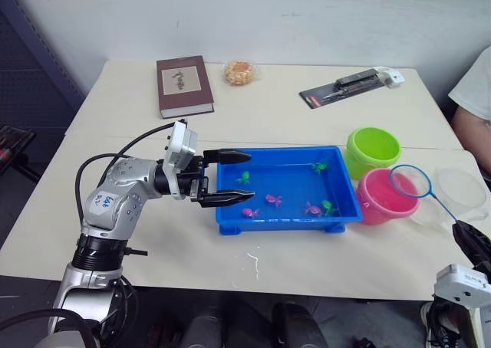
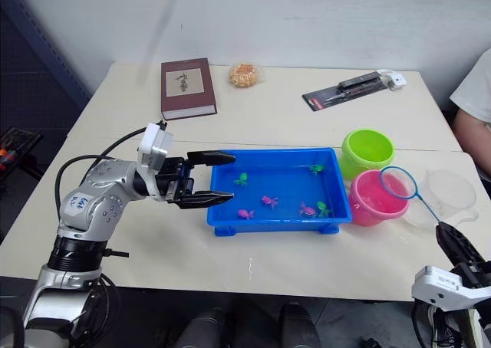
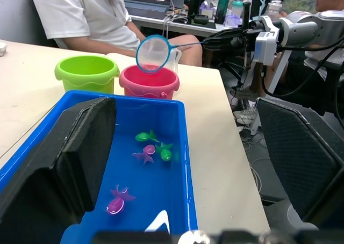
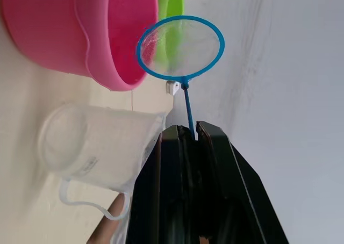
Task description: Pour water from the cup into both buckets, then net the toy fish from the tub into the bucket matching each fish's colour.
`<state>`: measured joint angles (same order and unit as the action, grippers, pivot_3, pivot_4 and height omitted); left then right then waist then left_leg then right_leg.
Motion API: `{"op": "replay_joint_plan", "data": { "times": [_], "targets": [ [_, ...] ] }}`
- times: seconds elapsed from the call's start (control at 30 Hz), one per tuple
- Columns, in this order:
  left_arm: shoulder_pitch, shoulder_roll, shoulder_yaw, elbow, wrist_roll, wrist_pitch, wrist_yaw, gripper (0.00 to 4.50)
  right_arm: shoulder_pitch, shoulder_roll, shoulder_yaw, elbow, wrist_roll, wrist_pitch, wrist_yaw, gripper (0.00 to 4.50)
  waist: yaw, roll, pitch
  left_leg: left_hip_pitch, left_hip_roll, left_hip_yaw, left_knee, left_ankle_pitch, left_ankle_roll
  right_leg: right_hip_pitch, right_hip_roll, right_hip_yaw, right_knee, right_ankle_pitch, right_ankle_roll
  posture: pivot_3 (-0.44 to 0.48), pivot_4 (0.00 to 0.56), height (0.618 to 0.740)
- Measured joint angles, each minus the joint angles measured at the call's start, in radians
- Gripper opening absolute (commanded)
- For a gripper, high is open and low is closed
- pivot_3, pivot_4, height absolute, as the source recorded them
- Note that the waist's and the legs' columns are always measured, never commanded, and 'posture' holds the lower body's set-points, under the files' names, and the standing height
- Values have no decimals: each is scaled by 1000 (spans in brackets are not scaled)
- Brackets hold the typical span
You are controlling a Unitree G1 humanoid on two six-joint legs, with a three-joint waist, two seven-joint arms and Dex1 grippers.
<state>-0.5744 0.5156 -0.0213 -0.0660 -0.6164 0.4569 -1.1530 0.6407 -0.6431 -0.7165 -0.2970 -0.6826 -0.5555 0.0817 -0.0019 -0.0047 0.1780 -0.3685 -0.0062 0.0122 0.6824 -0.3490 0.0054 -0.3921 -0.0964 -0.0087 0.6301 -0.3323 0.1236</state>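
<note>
The blue tub (image 1: 337, 178) sits mid-table with several pink and green toy fish (image 1: 273, 200) in shallow water. My left gripper (image 1: 250, 176) is open, its fingers (image 3: 80, 152) reaching over the tub's left end. To the tub's right stand the lime green bucket (image 1: 373, 150) and, nearer me, the pink bucket (image 1: 376, 201). My right gripper (image 1: 466, 235) is shut on the net's thin handle. The net's blue hoop (image 1: 410, 181) hovers over the pink bucket's right rim and looks empty. The clear cup (image 1: 461, 193) stands upright just right of the pink bucket.
A maroon book (image 1: 184, 85), a small snack bag (image 1: 239, 72) and a black packaged tool (image 1: 349, 87) lie along the table's far side. A person in a white shirt (image 1: 476, 95) sits at the right edge. The table's near edge runs close in front of the tub.
</note>
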Motion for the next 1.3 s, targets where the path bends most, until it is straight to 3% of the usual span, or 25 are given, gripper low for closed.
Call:
{"op": "replay_joint_plan", "data": {
  "times": [0.17,0.3,0.5,0.6,0.7,0.9,1.3],
  "targets": [
    [1,-1,0,0,0,0,-1,4439,-26,-10,-1,12,129,6,24,0,-1,0,0,0,0,0,0,0,0,0,0,0,5,0,0,0,150,738],
    [16,42,3,2,1,-2,-21,4439,-68,-121,14,-15,547,54,229,0,-12,0,0,2,1,1,0,0,0,0,0,0,6,0,0,0,150,738],
    [49,95,24,21,16,-24,-43,4439,-99,-325,62,-119,1006,317,580,0,-2,0,0,1,1,0,2,0,2,1,-1,1,6,0,0,0,150,738],
    [69,117,36,43,36,-46,-47,4439,-229,-452,146,-172,1114,536,646,0,-3,0,0,1,2,0,3,0,2,1,-1,0,6,0,0,0,150,738],
    [75,123,38,43,48,-60,-48,4439,-352,-493,246,-210,1106,675,634,0,5,0,0,-2,1,-4,2,0,1,0,-2,-2,6,0,0,0,150,738],
    [98,134,46,35,55,-64,-40,4439,-471,-522,431,-212,1013,857,651,0,23,0,0,-3,-1,-3,4,0,2,0,-2,-5,4,0,0,0,150,738],
    [122,132,49,-6,54,-54,-4,4439,-573,-574,514,-164,838,909,764,0,22,0,0,-3,0,-3,4,0,2,0,-2,-10,5,0,0,0,150,738]
  ]
}}
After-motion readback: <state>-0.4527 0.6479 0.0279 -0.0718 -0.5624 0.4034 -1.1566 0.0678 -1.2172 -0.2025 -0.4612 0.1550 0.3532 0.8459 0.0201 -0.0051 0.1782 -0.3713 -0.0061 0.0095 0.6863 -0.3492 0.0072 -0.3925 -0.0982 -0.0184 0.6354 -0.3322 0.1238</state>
